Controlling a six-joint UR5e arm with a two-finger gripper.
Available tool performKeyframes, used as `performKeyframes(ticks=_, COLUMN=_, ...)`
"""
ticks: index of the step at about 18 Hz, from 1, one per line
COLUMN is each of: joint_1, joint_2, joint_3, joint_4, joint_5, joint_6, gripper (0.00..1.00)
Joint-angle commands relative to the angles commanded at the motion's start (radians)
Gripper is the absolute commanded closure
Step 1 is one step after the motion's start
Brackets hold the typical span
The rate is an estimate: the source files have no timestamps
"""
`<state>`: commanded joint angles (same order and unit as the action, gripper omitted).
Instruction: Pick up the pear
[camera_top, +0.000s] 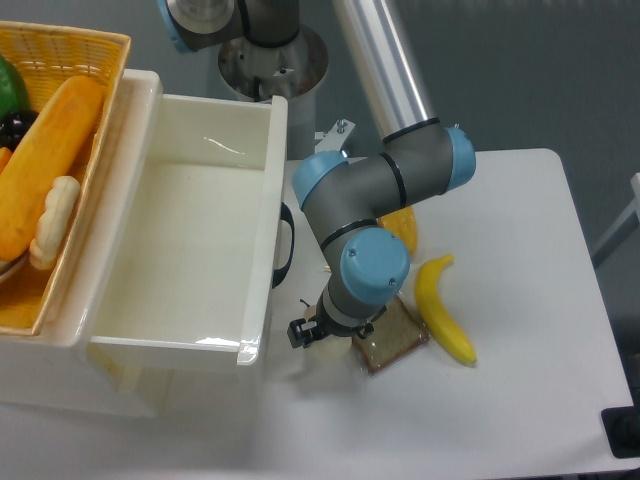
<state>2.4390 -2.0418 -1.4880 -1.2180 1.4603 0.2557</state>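
fingers (318, 336) beside white bin (255, 240)

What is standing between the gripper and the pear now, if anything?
I cannot tell. The arm's wrist covers the gripper from above, and the pear is only partly visible under the gripper. The bread slice and banana lie to the side, not clearly in the way.

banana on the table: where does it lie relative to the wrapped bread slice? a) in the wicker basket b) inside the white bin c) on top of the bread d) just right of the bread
d: the banana lies on the white table just to the right of the bread slice, outside the white bin and the wicker basket.
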Motion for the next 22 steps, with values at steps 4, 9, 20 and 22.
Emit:
performKeyframes(ticks=4, joint_1=0.032, joint_2=0.040, joint_3=0.003, joint_4=-0.002, joint_5=0.000, joint_6=0.201, gripper=0.37)
performKeyframes(ticks=9, joint_1=0.077, joint_2=0.078, joint_3=-0.005, joint_4=-0.009, joint_5=-0.002, joint_6=0.466, gripper=0.42)
performKeyframes(ticks=20, joint_1=0.121, joint_2=0.124, joint_3=-0.012, joint_4=-0.064, joint_5=0.014, joint_6=0.643, gripper=0.44)
performKeyframes(ticks=22, joint_1=0.132, joint_2=0.129, joint_3=-0.017, joint_4=-0.069, joint_5=0.014, joint_6=0.660, gripper=0.44)
